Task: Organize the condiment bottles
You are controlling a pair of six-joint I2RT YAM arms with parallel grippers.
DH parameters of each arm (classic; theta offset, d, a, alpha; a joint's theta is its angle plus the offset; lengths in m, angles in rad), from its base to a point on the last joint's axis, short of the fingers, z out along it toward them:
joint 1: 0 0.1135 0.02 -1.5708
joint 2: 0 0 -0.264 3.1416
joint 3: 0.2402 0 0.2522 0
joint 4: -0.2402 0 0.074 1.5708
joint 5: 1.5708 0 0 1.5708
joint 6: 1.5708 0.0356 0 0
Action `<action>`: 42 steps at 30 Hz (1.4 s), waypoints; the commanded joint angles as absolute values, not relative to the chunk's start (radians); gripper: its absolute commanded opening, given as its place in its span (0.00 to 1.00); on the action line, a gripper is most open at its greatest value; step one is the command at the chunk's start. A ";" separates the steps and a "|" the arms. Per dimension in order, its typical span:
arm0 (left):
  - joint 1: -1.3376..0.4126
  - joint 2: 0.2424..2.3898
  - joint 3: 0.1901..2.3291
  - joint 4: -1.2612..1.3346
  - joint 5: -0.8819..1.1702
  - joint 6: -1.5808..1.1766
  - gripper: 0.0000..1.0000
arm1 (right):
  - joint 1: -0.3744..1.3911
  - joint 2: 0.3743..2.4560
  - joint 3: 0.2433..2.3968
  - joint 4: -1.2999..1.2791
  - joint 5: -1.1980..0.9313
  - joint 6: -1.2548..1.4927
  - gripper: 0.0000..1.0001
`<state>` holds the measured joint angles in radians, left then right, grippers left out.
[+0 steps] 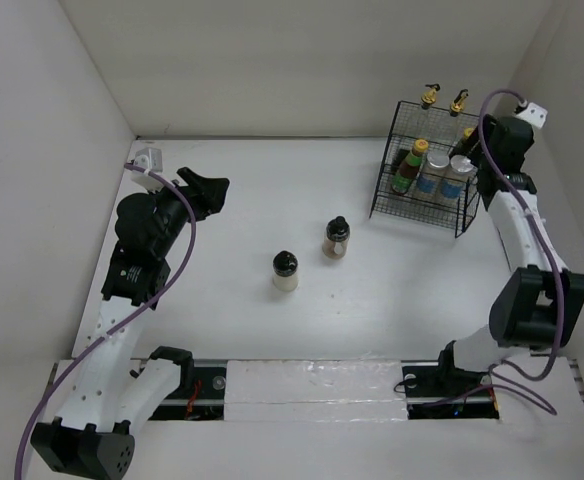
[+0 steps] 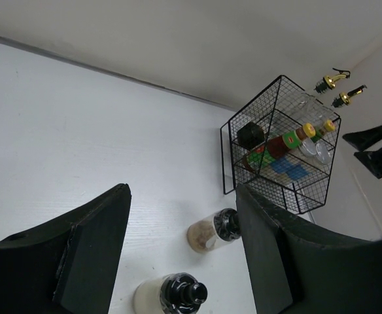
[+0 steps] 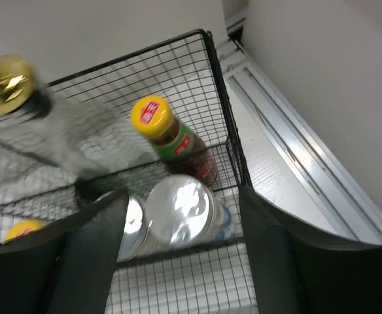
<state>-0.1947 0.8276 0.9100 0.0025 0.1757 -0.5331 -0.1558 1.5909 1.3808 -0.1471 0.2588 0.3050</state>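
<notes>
Two short black-capped jars stand on the table, one pale [image 1: 286,270] and one with brown powder [image 1: 336,238]; both show in the left wrist view [image 2: 171,297] [image 2: 210,232]. My left gripper [image 1: 207,190] [image 2: 182,191] is open and empty, up and left of them. The black wire basket [image 1: 384,190] holds two gold-spout glass bottles [image 1: 429,97], yellow-capped sauces [image 1: 405,170] [image 3: 171,137] and two white-capped shakers [image 1: 435,172] [image 3: 181,209]. My right gripper [image 1: 469,150] [image 3: 181,196] is open and empty, above the basket's right end over a shaker.
White walls enclose the table at the back and both sides. The basket [image 2: 229,157] stands in the far right corner, close to the right wall [image 3: 322,98]. A gold spout [image 3: 8,78] is blurred at the left of the right wrist view.
</notes>
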 commanded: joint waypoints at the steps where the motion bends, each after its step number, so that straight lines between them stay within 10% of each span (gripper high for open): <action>1: -0.198 0.833 0.917 0.034 0.172 -0.528 0.61 | -0.103 1.407 1.290 -0.026 0.258 0.308 0.73; 2: -0.198 0.833 0.917 0.034 0.172 -0.528 0.61 | -0.053 1.366 1.249 0.000 0.247 0.320 0.62; 3: -0.198 0.844 0.917 0.034 0.181 -0.528 0.61 | -0.019 1.286 1.139 0.088 0.227 0.321 0.30; 6: -0.198 0.844 0.917 0.043 0.190 -0.528 0.61 | 0.140 1.195 0.968 0.283 0.114 0.340 0.09; 9: -0.198 0.854 0.917 0.043 0.178 -0.528 0.59 | 0.291 1.170 0.865 0.324 -0.029 0.324 0.24; 11: -0.198 0.854 0.917 0.043 0.178 -0.528 0.58 | 0.363 1.195 0.865 0.255 -0.029 0.278 0.67; 15: -0.198 0.854 0.917 0.043 0.187 -0.528 0.58 | 0.478 1.253 0.874 0.155 0.005 0.235 0.99; 28: -0.198 0.847 0.908 0.043 0.189 -0.528 0.58 | 0.601 1.466 0.999 0.072 0.127 0.210 0.63; 36: -0.198 0.850 0.908 0.043 0.198 -0.537 0.58 | 0.650 1.485 0.997 0.051 0.236 0.210 0.16; 42: -0.198 0.850 0.908 0.052 0.198 -0.537 0.58 | 0.669 1.326 1.041 0.061 0.296 0.210 0.12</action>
